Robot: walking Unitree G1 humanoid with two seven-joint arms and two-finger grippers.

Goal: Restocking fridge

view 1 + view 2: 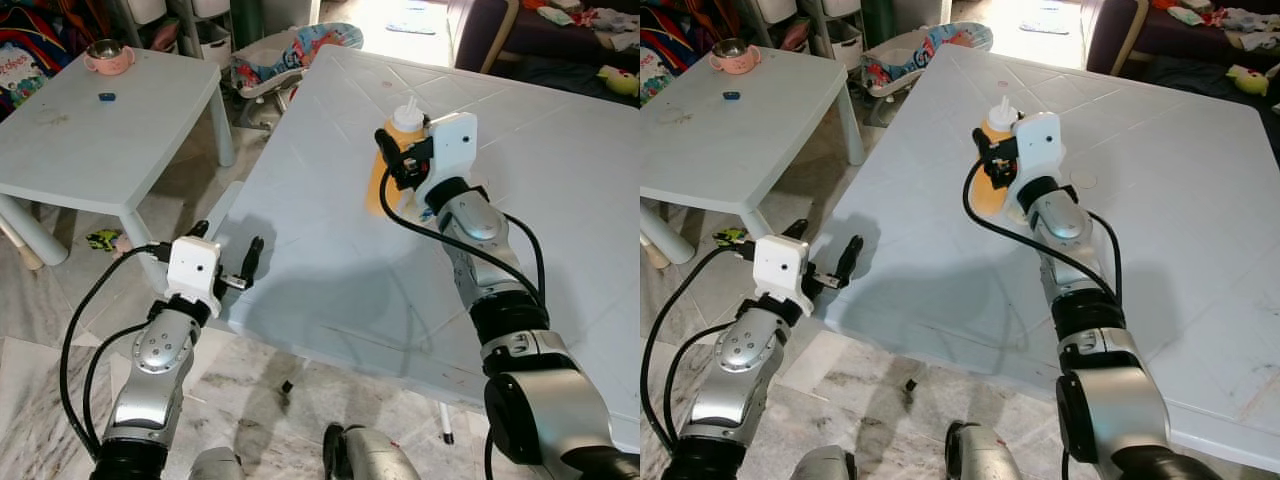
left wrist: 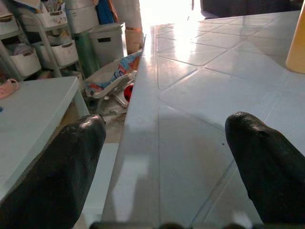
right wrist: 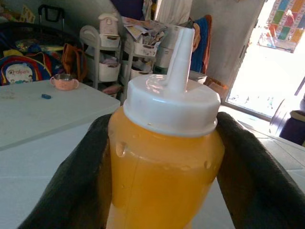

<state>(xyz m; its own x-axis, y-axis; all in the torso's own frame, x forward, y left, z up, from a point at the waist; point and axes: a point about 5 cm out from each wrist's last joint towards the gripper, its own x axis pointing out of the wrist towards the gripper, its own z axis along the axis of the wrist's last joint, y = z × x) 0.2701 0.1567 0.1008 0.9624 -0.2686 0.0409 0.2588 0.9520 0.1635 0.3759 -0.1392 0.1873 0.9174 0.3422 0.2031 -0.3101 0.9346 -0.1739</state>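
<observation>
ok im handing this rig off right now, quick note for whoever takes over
Right gripper: shut on the orange squeeze bottle, upright on the large white table.
Left gripper: open, holding nothing, at the table's near left edge.
Done: bottle gripped.
Left: lift it and carry it to the fridge, not in sight from here.
Small side table with a pink cup stands to the left.
</observation>
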